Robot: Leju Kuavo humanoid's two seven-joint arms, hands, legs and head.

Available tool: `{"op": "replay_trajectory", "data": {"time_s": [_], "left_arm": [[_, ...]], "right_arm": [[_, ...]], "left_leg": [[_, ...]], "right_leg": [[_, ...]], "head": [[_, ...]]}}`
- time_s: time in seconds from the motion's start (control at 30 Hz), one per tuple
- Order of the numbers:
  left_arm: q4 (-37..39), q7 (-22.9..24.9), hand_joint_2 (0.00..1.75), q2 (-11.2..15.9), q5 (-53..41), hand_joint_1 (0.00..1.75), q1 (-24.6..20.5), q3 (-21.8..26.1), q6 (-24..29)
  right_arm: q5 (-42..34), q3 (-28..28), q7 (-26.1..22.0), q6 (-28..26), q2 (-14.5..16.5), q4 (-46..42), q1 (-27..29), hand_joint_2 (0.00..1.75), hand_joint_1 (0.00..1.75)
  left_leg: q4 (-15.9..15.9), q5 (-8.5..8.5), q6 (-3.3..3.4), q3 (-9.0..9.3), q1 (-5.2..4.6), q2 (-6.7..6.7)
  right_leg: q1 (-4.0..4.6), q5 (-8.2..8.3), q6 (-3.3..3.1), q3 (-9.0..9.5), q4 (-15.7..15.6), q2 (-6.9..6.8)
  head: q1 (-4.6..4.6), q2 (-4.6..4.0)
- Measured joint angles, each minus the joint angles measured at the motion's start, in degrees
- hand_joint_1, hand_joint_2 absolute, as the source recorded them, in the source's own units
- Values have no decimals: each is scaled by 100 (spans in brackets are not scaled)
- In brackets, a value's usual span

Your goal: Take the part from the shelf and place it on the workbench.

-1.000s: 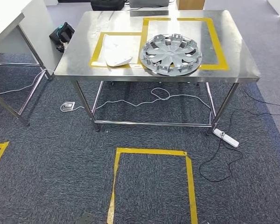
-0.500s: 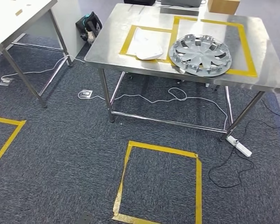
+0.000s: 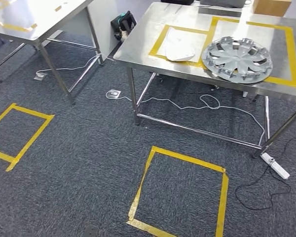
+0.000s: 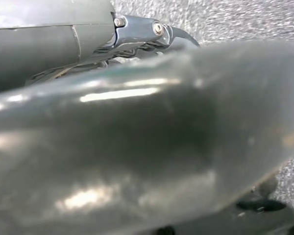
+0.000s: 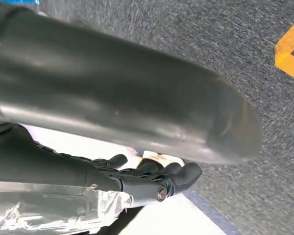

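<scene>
A steel workbench (image 3: 142, 37) stands at the upper right of the head view, marked with yellow tape rectangles (image 3: 291, 54). A silver wheel cover (image 3: 237, 58) lies flat near the bench's front edge, inside the larger taped rectangle and overlapping its front strip. Just beside it, toward the bench's left end, a white part (image 3: 179, 39) rests in the smaller taped rectangle, close to the wheel cover but not clearly touching it. A second steel table (image 3: 38, 19) stands at the upper left. Yellow tape squares (image 3: 180, 192) mark the grey carpet, and a white power strip (image 3: 275, 165) lies by the bench's right leg. The left hand (image 4: 153, 34) is mostly hidden; whether its fingers are spread or closed cannot be told. The right hand (image 5: 153, 178) shows dark fingers extended loosely, holding nothing.
</scene>
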Motion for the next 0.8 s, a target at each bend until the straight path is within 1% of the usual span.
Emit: {"op": "replay_trajectory", "data": {"time_s": [0.03, 0.07, 0.1, 0.13, 0.17, 0.2, 0.23, 0.27, 0.3, 0.33, 0.37, 0.4, 0.43, 0.47, 0.5, 0.53, 0.57, 0.6, 0.63, 0.67, 0.7, 0.73, 0.77, 0.8], "left_arm": [[0, -1, 0, 2, 1, 0, 5, 1, -10], [-1, -3, 0, 5, 1, 0, 12, 2, -17], [-1, -5, 0, 8, 1, 0, 16, 4, -21], [-1, -8, 0, 9, 0, 0, 15, 5, -24], [-1, -11, 0, 7, -2, 0, 6, 6, -26], [-1, -14, 0, 2, -5, 0, -7, 6, -28], [-1, -15, 0, -2, -8, 0, -16, 6, -31], [-1, -16, 0, -5, -9, 0, -15, 6, -32], [-1, -17, 0, -4, -10, 0, -7, 6, -32], [-1, -17, 0, -4, -10, 0, 7, 8, -32], [-1, -17, 0, -4, -9, 0, 16, 9, -32], [-1, -17, 0, -4, -9, 0, 15, 11, -32], [-1, -17, 0, -7, -9, 0, 9, 13, -32], [-1, -17, 0, -10, -10, 0, 0, 14, -32], [-1, -20, 0, -13, -10, 0, -5, 15, -32], [-1, -24, 0, -14, -8, 0, -3, 16, -32], [-1, -31, 0, -13, -5, 0, 2, 17, -32], [-1, -39, 0, -11, -1, 0, 8, 19, -35], [-1, -48, 0, -11, 2, 0, 11, 20, -39], [-1, -54, 0, -13, 6, 0, 9, 21, -43], [-1, -57, 0, -15, 8, 0, 4, 22, -46], [-1, -60, 0, -15, 10, 0, 1, 22, -47], [-1, -60, 0, -15, 11, 0, 3, 22, -47], [-1, -61, 0, -13, 11, 0, 11, 23, -47]], "right_arm": [[-9, -2, 0, 0, 0, 1, 3, 0, 0], [-14, -3, 0, 0, 0, 1, 1, 0, 0], [-15, -3, 0, 0, 1, 1, -4, 0, 0], [-15, -3, 1, 0, 1, 1, -10, 0, 0], [-13, -3, 2, 0, 1, 1, -13, 0, 0], [-11, -3, 6, 0, 0, 1, -15, 0, 0], [-9, -3, 10, -1, 0, 2, -17, 0, 0], [-7, -3, 14, -1, 1, 2, -21, 0, 0], [-4, -3, 17, -2, 1, 3, -27, 0, 0], [-2, -3, 17, -3, 1, 3, -36, 0, 0], [0, -3, 18, -3, 1, 3, -44, 0, 0], [2, -3, 18, -4, 1, 3, -48, 0, 0], [3, -3, 18, -4, 1, 3, -46, 0, 0], [3, -3, 17, -4, 1, 3, -37, 0, 0], [4, -3, 11, -4, 1, 3, -23, 0, 0], [7, -3, 1, -4, 1, 2, -7, 0, 0], [15, -3, -14, -4, 1, -2, 11, 0, 0], [31, -3, -30, -4, 1, -11, 26, 0, 0], [52, -3, -42, -4, 1, -25, 36, 0, 0], [74, -3, -49, -4, 2, -39, 43, 0, 0], [95, -3, -56, -4, 7, -52, 44, 0, 0], [108, -2, -61, -4, 13, -62, 47, 0, 0], [116, -2, -66, -4, 18, -72, 49, 0, 0], [121, -2, -68, -4, 24, -84, 52, 0, 0]], "left_leg": [[121, -5, -23, -33, 23, 16], [31, 93, -40, 40, 43, 34], [-256, 264, -51, 214, 58, 84], [-637, 442, -58, 438, 65, 200], [-1013, 561, -57, 638, 55, 336], [-1270, 627, -28, 767, 47, 440], [-1398, 635, 10, 818, 34, 496], [-1435, 620, 58, 808, 18, 467], [-1426, 630, 114, 791, 17, 397], [-1430, 638, 151, 781, 17, 337], [-1435, 652, 190, 774, 21, 276], [-1440, 669, 226, 768, 27, 215], [-1440, 679, 255, 752, 25, 154], [-1439, 690, 282, 736, 16, 84], [-1438, 700, 300, 719, 6, 8], [-1437, 709, 310, 707, -3, -74], [-1436, 720, 309, 701, -10, -159], [-1434, 730, 301, 699, -11, -247], [-1432, 740, 287, 699, -9, -329], [-1421, 750, 265, 689, -17, -404], [-1410, 764, 240, 670, -19, -471], [-1401, 780, 210, 645, -16, -523], [-1398, 800, 176, 617, -9, -577], [-1402, 824, 141, 591, 5, -636]], "right_leg": [[-2, 1, 3, -11, 5, -80], [-7, 1, 9, -17, 12, -157], [-14, 0, 23, -17, 16, -230], [-15, -4, 46, -12, 21, -297], [-5, -17, 81, -13, 37, -355], [11, -26, 119, -21, 49, -408], [30, -35, 156, -21, 58, -462], [37, -41, 188, -17, 63, -519], [31, -48, 219, -11, 57, -569], [15, -80, 254, -7, 78, -521], [-1, -162, 281, -41, 164, -393], [-10, -301, 303, -126, 354, -229], [-13, -491, 313, -265, 670, -51], [-7, -686, 307, -437, 1053, 44], [-1, -822, 298, -597, 1395, 78], [3, -863, 285, -693, 1599, 90], [4, -789, 268, -686, 1586, 97], [3, -617, 250, -567, 1348, 122], [-4, -419, 232, -382, 979, 215], [-19, -276, 217, -200, 602, 343], [-31, -193, 209, -69, 314, 458], [-35, -179, 202, -6, 162, 541], [-28, -198, 189, 15, 124, 543], [-22, -187, 167, 18, 122, 488]], "head": [[-1, 0], [-1, 0], [-1, 1], [-3, 1], [-13, 1], [-15, 1], [-9, 1], [-1, 1], [11, 1], [22, 1], [31, 1], [43, 1], [63, 1], [77, 1], [87, 1], [91, 1], [93, 1], [94, 1], [96, 1], [96, 1], [91, 1], [92, 1], [90, 1], [91, 1]]}}
